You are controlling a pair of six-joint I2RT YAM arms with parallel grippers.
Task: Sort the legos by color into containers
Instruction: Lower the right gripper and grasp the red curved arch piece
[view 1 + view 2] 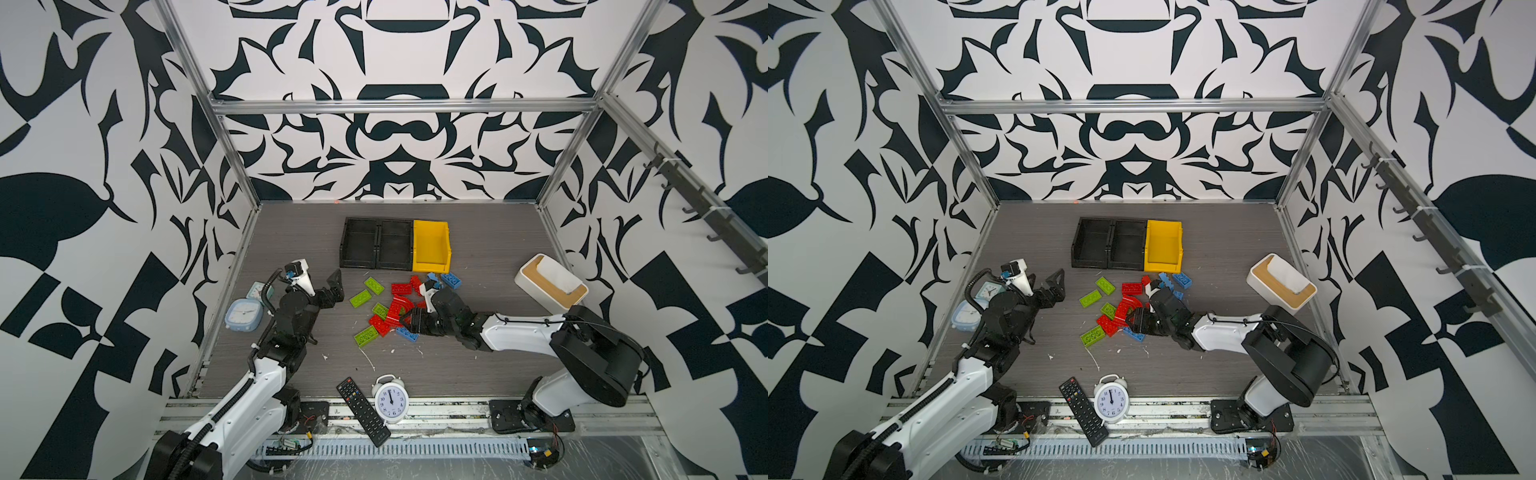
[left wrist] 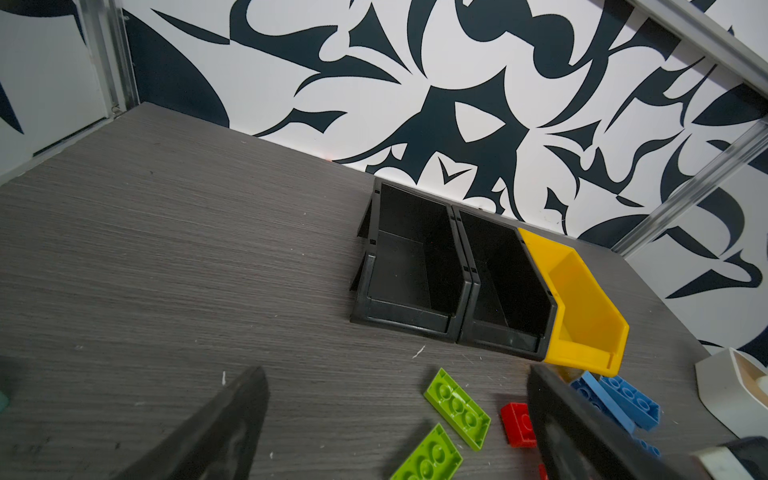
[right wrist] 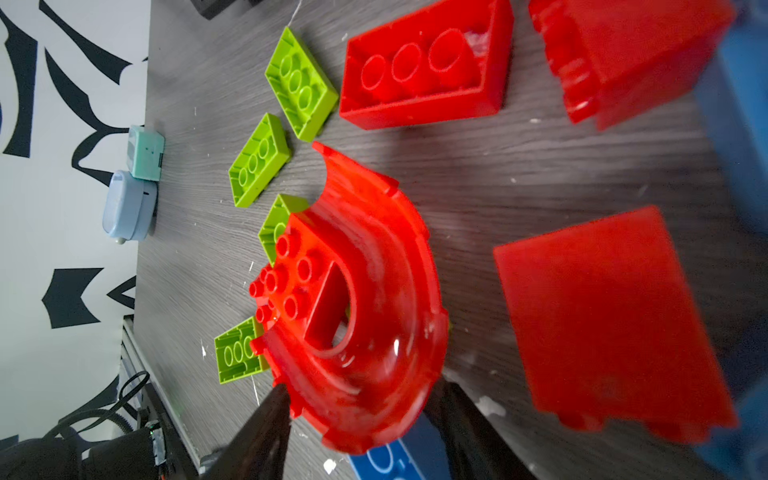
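Quick rundown: the right tool (image 3: 363, 388) is parked low over the heap of chunky studded plastic legos (image 1: 390, 307), which is spread on the grey wood-grain bench (image 1: 478, 361) between the 2 arms. Its 2 black fingers (image 3: 262, 432) are set on either side of the rim of the red arch-shaped plastic piece (image 3: 395, 232). The jaws are held partway apart. Whether the arch is actually pinched can't be told, since that bit is smeared in the right wrist view.

4 lime green bricks (image 1: 360, 298) are laid along the left side of the heap, red bricks (image 1: 401, 288) are bunched in the middle, and blue bricks (image 1: 451, 280) are found toward the right.

All of it is lying just in front of the 2 joined black rectangular plastic bins (image 1: 377, 245) and the bright yellow plastic bin (image 1: 432, 267), which are lined up touching, side by side.

The left tool (image 2: 397, 374) is held wide open with nothing in it, hanging above the bench just left of the green bricks.

A white round alarm clock (image 1: 390, 399) and a black remote (image 1: 363, 411) are sat at the near edge.
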